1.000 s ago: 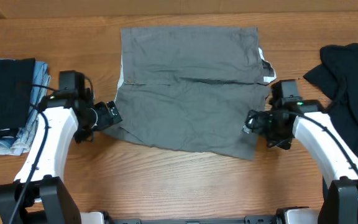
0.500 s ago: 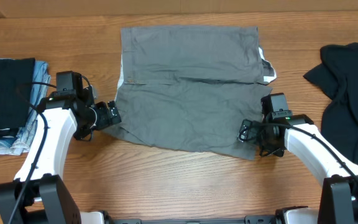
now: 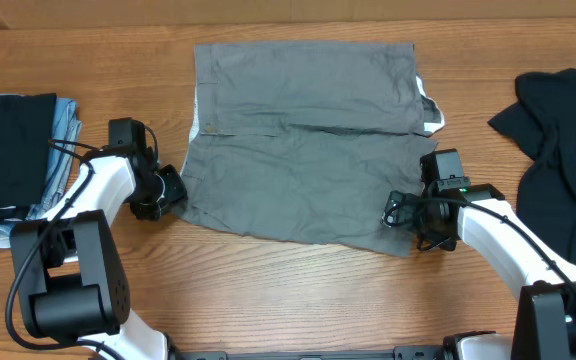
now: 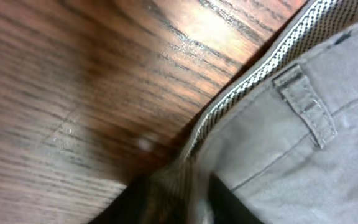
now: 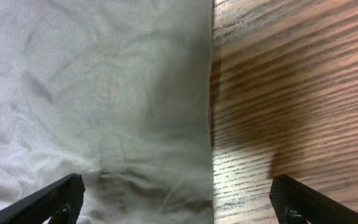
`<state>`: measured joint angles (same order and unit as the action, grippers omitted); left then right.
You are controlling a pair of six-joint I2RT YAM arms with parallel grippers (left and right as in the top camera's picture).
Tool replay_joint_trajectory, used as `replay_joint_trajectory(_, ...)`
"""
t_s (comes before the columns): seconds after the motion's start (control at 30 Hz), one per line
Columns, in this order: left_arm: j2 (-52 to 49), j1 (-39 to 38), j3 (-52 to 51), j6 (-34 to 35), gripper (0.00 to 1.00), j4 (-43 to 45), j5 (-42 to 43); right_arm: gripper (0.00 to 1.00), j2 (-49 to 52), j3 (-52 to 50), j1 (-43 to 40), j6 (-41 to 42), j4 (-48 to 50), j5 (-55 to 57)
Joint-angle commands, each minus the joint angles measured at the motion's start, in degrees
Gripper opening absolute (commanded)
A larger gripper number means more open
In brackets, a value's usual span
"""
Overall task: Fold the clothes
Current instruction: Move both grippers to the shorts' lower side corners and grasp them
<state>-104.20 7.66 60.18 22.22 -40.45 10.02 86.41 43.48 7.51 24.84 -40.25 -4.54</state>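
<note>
Closing on grey shorts [image 3: 303, 150] at waistband: left gripper [image 4: 178, 200].

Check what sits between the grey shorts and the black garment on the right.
In the overhead view, mostly bare wooden table lies between the grey shorts and the black garment. Nearer the front, the right arm crosses that gap toward the shorts' corner.

Your overhead view is bright, even and sharp. On your left wrist view, glare washes the brown wooden table [image 4: 213, 25], and the wrinkled mid-grey fabric garment [image 4: 303, 155] is soft and blurred up close. On your right wrist view, a shadow darkens the table beside the garment's edge.
</note>
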Motion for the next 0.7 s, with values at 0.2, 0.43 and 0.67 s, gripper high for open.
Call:
replay_joint_trajectory(0.2, -2.01, 0.13, -0.46, 0.09, 0.2, 0.87, 2.71, 0.92, -0.57, -0.5, 0.04, -1.64, -0.07, -7.56)
replay_joint_trajectory(0.43, -2.01, 0.13, -0.46, 0.07, 0.2, 1.29, 4.22, 0.83, -0.52, -6.8, 0.04, 6.71, 7.17, -8.09)
replay_joint_trajectory(0.67, -1.97, 0.13, -0.44, 0.04, 0.11, 1.33, 6.16, 0.38, -0.55, -5.77, 0.02, 6.25, 6.12, -9.31)
